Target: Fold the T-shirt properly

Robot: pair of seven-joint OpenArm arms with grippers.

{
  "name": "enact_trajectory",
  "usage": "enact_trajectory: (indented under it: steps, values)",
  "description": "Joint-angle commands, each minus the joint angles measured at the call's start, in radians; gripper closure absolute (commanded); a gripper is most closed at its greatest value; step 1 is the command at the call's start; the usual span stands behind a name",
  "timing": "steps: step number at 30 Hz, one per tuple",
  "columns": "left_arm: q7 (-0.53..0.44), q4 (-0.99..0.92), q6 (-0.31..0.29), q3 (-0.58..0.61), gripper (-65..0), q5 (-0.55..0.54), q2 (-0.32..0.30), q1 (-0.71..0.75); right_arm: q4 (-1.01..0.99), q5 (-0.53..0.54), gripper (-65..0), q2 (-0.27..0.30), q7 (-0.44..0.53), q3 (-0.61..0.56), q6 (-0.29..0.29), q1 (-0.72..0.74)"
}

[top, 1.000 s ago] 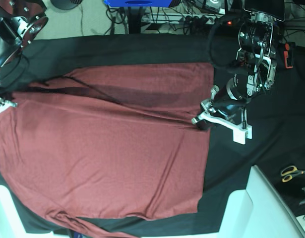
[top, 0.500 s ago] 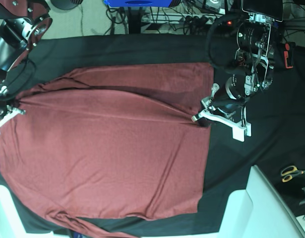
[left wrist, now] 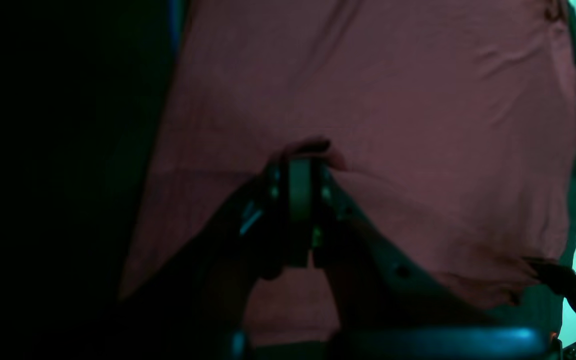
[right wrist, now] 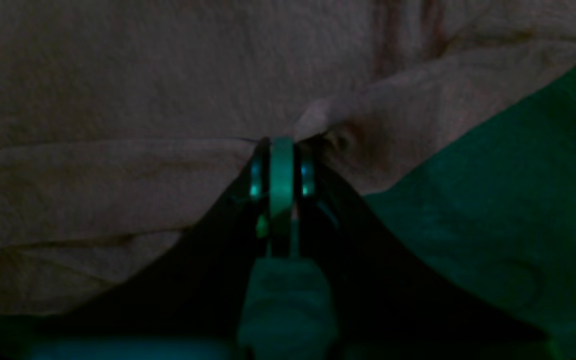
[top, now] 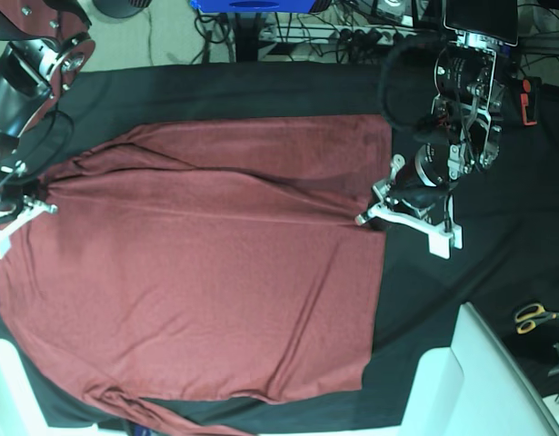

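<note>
The brick-red T-shirt [top: 215, 272] lies spread over the black sheet, its cloth stretched between both grippers. At its right edge my left gripper [top: 363, 218] is shut on the fabric. The left wrist view shows the closed jaws of the left gripper [left wrist: 299, 156] pinching a small raised fold of the T-shirt [left wrist: 418, 125]. At the left edge my right gripper [top: 43, 207] is shut on the cloth. In the right wrist view the right gripper [right wrist: 282, 142] clamps a bunched fold of the T-shirt [right wrist: 118, 75].
A black cloth sheet [top: 261, 91] covers the table. Scissors [top: 534, 316] lie at the far right, beside a white block [top: 479, 381] at the bottom right corner. Cables and a power strip [top: 352, 36] run along the back edge.
The right gripper has shifted slightly right and down with the cloth. The shirt's upper part has flattened and the dark fold shadow has shrunk. The left gripper has barely moved.
</note>
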Motion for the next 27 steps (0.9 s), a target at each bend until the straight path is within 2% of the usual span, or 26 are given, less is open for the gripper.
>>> enact_trajectory:
  steps: [1, 6, 8, 10, 12, 15, 16, 18, 20, 23, 27]
  values:
    - [-0.016, 0.015, -0.008, -0.005, 0.0, -0.005, -0.006, -0.027, 0.017, 0.006, -0.2, 0.015, 0.021, -0.001, -0.001, 0.023]
    - [-0.014, -0.008, -0.008, -0.006, -1.0, -0.004, -0.008, -0.049, 0.017, 0.008, -0.2, 0.008, 0.050, 0.000, -0.001, 0.025]
    - [-0.014, -0.022, -0.008, -0.005, -9.7, -0.004, -0.008, -0.069, 0.023, 0.008, -0.3, -0.004, 0.060, 0.006, -0.001, 0.025]
    - [-0.014, -0.034, -0.008, 0.003, -21.7, -0.005, -0.006, -0.081, 0.023, 0.009, -2.9, -0.004, 0.067, 0.006, -0.001, 0.025]
    - [-0.014, -0.040, -0.006, -0.006, -37.0, -0.005, 0.014, -0.088, 0.023, 0.009, -10.5, -0.004, 0.079, 0.008, 0.002, 0.027]
    - [-0.016, -0.029, -0.008, -0.008, -60.6, -0.002, 0.012, -0.090, 0.026, 0.011, -26.0, -0.004, 0.102, 0.009, 0.007, 0.027]
    - [-0.016, -0.022, -0.009, -0.008, -65.0, -0.002, 0.012, -0.090, 0.035, 0.011, -31.7, -0.004, 0.113, 0.011, 0.007, 0.027]
    - [-0.016, -0.012, -0.009, -0.008, -65.0, -0.002, 0.011, -0.090, 0.089, 0.011, -39.9, -0.004, 0.129, 0.011, 0.007, 0.020]
    - [-0.016, 0.006, -0.009, -0.008, -65.0, -0.002, 0.011, -0.084, 0.156, 0.011, -43.8, -0.018, 0.135, 0.014, 0.007, 0.007]
    - [-0.011, 0.058, -0.009, -0.006, -65.0, -0.002, 0.011, -0.047, 0.259, 0.009, -43.8, -0.024, 0.133, 0.074, 0.002, 0.000]
    - [-0.014, 0.156, -0.009, -0.006, -65.0, -0.002, 0.000, 0.048, 0.245, 0.005, -43.7, 0.015, 0.132, 0.077, 0.000, -0.001]
